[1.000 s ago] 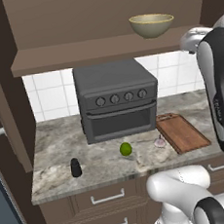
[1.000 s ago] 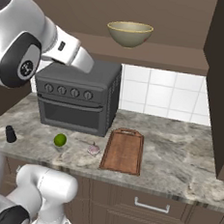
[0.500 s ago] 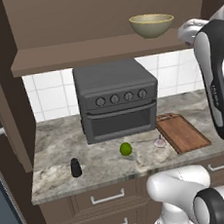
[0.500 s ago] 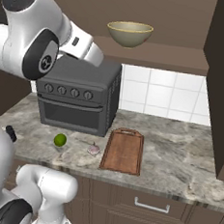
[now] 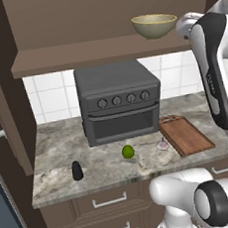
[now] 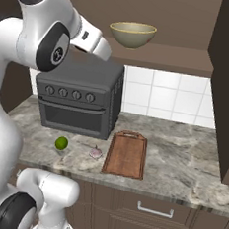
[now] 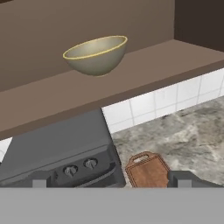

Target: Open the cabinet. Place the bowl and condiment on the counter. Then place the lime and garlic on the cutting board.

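The gripper (image 7: 109, 179) stands with its jaws spread wide and nothing between them, the bowl (image 7: 96, 54) at its 12 o'clock on the open cabinet (image 5: 104, 52) shelf. On the counter (image 5: 54, 142), the condiment (image 5: 77, 170) sits at the lime's (image 5: 128, 151) 8 o'clock, the garlic (image 5: 162, 144) just beside the cutting board (image 5: 185, 135), before the toaster oven (image 5: 119, 105).

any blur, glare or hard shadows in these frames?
Left base view: sharp, flat even light, soft shade under the cabinet shelf. Right base view: sharp, no glare on the counter. Hand view: bowl crisp, picture tilted, no blur.
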